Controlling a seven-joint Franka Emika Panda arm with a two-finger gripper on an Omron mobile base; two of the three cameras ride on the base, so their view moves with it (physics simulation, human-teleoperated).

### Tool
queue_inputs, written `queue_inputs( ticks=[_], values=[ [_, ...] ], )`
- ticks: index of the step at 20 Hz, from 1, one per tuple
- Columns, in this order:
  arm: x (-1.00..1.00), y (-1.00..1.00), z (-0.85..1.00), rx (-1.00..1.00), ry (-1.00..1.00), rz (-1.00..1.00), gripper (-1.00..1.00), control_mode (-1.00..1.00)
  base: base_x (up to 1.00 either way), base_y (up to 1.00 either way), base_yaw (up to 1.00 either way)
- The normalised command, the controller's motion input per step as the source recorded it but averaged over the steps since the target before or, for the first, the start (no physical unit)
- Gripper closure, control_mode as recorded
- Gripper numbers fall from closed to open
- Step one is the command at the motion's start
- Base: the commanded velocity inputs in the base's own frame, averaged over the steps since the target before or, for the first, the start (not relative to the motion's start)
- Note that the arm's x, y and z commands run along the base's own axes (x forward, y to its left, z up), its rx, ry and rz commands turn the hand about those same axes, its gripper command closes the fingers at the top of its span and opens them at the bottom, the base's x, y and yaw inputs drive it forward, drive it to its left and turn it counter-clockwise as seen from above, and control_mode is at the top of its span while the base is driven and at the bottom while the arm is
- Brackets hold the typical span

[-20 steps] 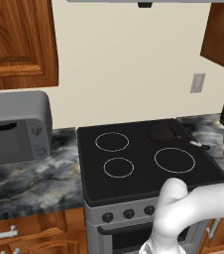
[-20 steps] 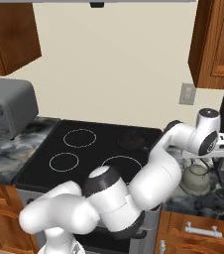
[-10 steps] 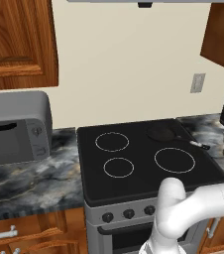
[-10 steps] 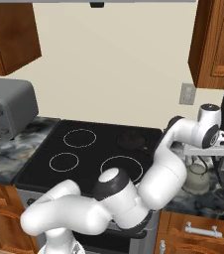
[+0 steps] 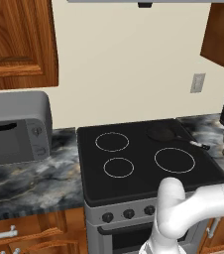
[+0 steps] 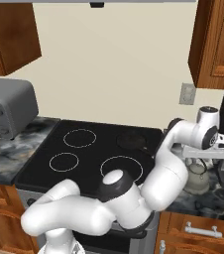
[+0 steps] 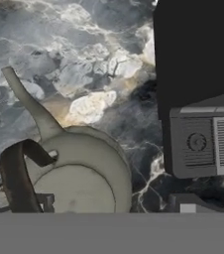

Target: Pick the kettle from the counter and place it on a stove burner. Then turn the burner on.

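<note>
grey-white kettle [image 7: 79, 173] directly under the gripper [image 7: 113, 204], sitting on the marbled counter [image 7: 99, 74], off to the hand's left-fingertip side rather than centred between the tips. compared with a second ago: hand still at about the same height over the kettle in the right base view, wrist settled almost straight above it, and jaws seemingly just starting to draw in from their widest. read as the end of the approach and the beginning of the grasp, with pick-up not yet made. jaws wide apart for now, clamped on nothing; left fingertip [image 7: 44, 202] just beside the foot of the arched handle [image 7: 15, 173], right fingertip well clear of the body, nearer the dark grey appliance [image 7: 198, 144]. spout [image 7: 29, 104] aimed away from the hand's bottom edge, up and to the left in the hand view; long axis running spout-to-body on that same diagonal. handle arch standing upright at the left of the lid, its band running roughly top to bottom of the hand view, probably needing a small shift left before closing. smallest burner ring [image 6: 64, 161] far off to the hand's left across the cooktop, bare and waiting.
</note>
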Motion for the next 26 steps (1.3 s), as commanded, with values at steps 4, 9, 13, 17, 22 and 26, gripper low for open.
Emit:
queue_inputs(
  ticks=[4,9,13,17,22,26],
  values=[
    [0.00,0.00,-0.01,0.06,0.00,0.00,1.00,-1.00,0.00,0.00,0.00],
    [-0.04,0.00,0.01,0.00,-0.04,0.00,1.00,-1.00,0.00,0.00,0.00],
    [-0.19,0.05,0.22,0.02,-0.22,0.00,1.00,-1.00,0.00,0.00,0.00],
    [-0.36,0.25,0.42,0.02,-0.32,0.00,1.00,-1.00,0.00,0.00,0.00],
    [-0.49,0.80,0.48,0.00,-0.33,0.00,1.00,-1.00,0.00,0.00,0.00],
    [-0.45,1.00,0.25,0.00,-0.28,0.00,1.00,-1.00,0.00,0.00,0.00]
  ],
)
